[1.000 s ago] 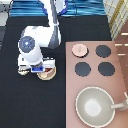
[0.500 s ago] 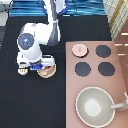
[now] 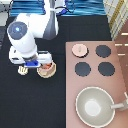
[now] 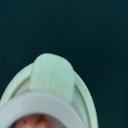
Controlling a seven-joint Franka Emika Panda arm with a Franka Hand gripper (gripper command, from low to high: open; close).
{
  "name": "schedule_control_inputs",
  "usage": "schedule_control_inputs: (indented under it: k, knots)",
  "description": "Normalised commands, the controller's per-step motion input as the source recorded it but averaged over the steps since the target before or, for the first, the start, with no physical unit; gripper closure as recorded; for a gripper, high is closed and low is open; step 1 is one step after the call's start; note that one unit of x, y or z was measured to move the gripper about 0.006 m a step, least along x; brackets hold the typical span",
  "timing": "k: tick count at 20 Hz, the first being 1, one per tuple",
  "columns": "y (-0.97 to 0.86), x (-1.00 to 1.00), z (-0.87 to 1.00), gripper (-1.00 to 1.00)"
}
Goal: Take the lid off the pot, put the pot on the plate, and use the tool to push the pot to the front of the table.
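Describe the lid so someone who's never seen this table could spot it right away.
Find the pinkish-brown stove panel on the exterior view's right side of the black table. The lid lies on its corner toward the top and left, well apart from the pot beneath the robot's tool. It is a pale pink disc with a small centre knob, while the other three spots hold plain black burners.

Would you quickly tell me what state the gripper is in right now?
Gripper: over the pot at the exterior view's left, well above the table; open or shut cannot be told.
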Motion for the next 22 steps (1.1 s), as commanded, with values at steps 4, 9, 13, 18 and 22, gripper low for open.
schedule_control_inputs:
  k: [4, 9, 13, 18, 22]
  knots:
    - [-0.59, -0.51, 0.23, -1.00]
    - [-0.62, -0.51, 0.11, -1.00]
    - [-0.65, -0.51, 0.04, -1.00]
    - [-0.65, -0.58, -0.11, -1.00]
    - [-0.60, -0.70, -0.61, -1.00]
